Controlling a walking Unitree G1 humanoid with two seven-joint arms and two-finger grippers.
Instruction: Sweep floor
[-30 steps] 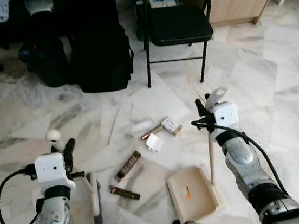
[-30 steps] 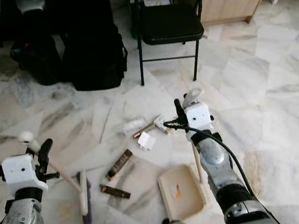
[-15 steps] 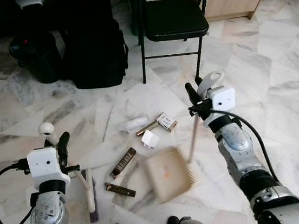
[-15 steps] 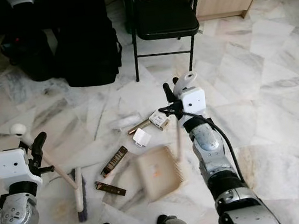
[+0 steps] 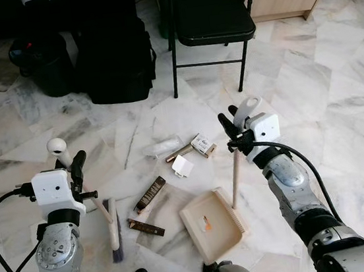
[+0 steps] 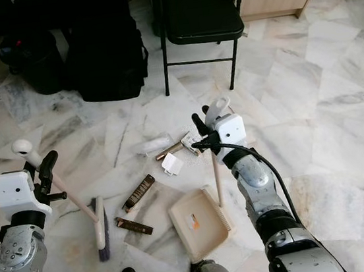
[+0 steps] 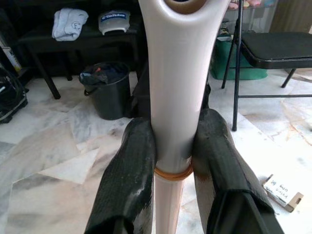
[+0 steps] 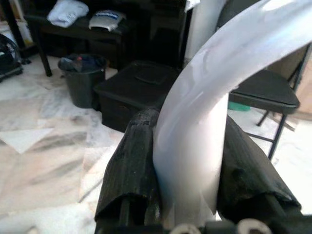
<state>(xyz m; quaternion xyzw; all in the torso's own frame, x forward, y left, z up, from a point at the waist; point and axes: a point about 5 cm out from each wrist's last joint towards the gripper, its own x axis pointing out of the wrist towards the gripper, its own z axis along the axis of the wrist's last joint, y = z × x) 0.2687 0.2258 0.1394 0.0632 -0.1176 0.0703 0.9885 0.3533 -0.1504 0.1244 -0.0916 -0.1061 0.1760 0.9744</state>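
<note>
Broom [image 5: 111,225]: cream handle with a rounded white cap, ending in a long narrow dark-bristled head; it is leaning tilted, its head resting on the marble floor [image 5: 336,90] at the robot's left.
Left gripper [image 7: 173,146]: fingers are clamping the broom handle just below the cap.
Dustpan [image 5: 211,224]: beige tray with a ridged edge and a pale upright handle; it is sitting on the floor before the robot's feet.
Right gripper [image 8: 187,161]: fingers are gripping the curved white top of the dustpan handle.
Litter: brown wrappers [image 5: 150,194], a white packet [image 5: 183,167] and a small box [image 5: 203,144] are lying scattered between broom and dustpan.
Background: a black folding chair [image 5: 214,26] is standing beyond the litter.
</note>
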